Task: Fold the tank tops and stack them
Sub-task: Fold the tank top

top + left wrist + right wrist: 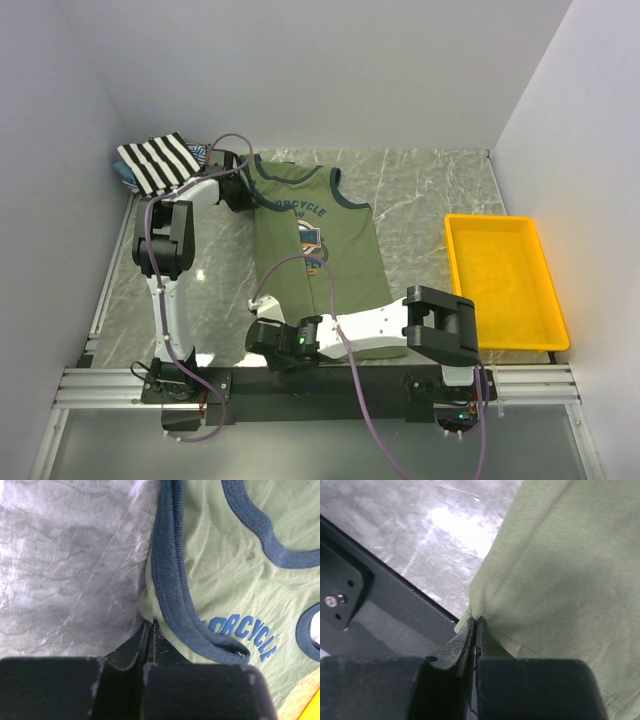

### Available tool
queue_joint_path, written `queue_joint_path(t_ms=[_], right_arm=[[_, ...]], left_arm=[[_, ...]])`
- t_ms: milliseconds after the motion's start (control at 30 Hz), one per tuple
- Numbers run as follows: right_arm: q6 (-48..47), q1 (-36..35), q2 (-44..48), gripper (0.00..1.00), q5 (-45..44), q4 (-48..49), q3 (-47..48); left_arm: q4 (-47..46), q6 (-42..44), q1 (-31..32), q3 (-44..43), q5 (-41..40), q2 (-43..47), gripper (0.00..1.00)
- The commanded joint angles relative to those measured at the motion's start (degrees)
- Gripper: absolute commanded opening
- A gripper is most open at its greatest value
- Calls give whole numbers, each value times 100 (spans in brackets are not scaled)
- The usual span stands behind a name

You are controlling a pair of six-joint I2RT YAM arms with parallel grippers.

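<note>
An olive green tank top [335,260] with navy trim and a blue chest print lies with its left side folded over the front in the middle of the table. My left gripper [243,196] is at its left armhole. In the left wrist view the left gripper [151,623] is shut on the green cloth just beside the navy trim [172,585]. My right gripper [258,338] is at the near left hem corner. The right wrist view shows the right gripper [476,620] shut on that corner of the olive tank top [560,570]. A black-and-white striped tank top [158,163] lies at the back left on blue patterned cloth [126,177].
A yellow plastic tray [456,262] stands on the right side of the table. White walls close in the back and both sides. The black mounting rail [395,615] runs along the near edge, right beside the right gripper.
</note>
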State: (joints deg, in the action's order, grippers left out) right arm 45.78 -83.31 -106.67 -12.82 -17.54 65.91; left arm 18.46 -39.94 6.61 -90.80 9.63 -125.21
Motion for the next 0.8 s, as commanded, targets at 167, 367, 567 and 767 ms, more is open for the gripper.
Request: queue_joint_path(t_ms=[167, 367, 567, 767], right_arm=[[-262, -1, 314, 0, 596, 418, 194], [-377, 51, -143, 0, 860, 330, 791], [-394, 166, -608, 0, 1220, 348, 1310], [-412, 262, -496, 32, 1142, 321, 1302]], left_arm=[[122, -22, -63, -253, -610, -118, 1], [368, 127, -213, -736, -681, -302, 0], [386, 154, -389, -948, -708, -434, 1], [220, 206, -415, -764, -699, -50, 35]])
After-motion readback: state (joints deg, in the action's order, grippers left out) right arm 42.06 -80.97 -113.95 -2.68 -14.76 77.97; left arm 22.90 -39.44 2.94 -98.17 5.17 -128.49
